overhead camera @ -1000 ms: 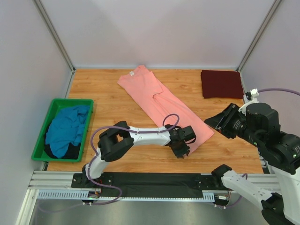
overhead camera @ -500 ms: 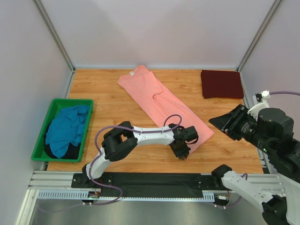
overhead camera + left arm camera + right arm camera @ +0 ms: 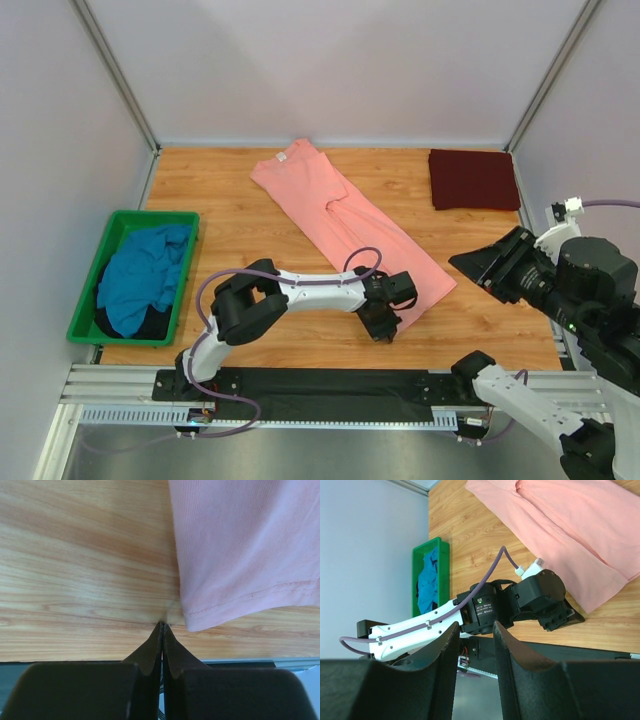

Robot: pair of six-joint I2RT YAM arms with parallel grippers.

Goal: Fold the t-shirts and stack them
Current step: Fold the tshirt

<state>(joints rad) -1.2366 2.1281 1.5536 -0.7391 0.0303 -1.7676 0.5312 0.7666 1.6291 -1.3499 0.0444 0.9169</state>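
A salmon-pink t-shirt (image 3: 340,215) lies folded lengthwise, running diagonally across the wooden table. My left gripper (image 3: 383,333) is shut at the shirt's near hem corner. In the left wrist view its tips (image 3: 162,625) press on bare wood just left of that pink corner (image 3: 200,622), with no cloth showing between them. A dark maroon t-shirt (image 3: 473,179) lies folded at the back right. A teal-blue t-shirt (image 3: 140,275) sits crumpled in the green bin. My right gripper (image 3: 463,262) hangs open in the air at the right, with nothing between its fingers (image 3: 475,626).
The green plastic bin (image 3: 88,285) stands at the table's left edge, with dark cloth under the teal shirt. White walls and metal posts enclose the table on three sides. A black rail runs along the near edge (image 3: 330,385).
My left gripper's jaws have closed beside the pink hem corner. My right arm has drawn back slightly toward the right.
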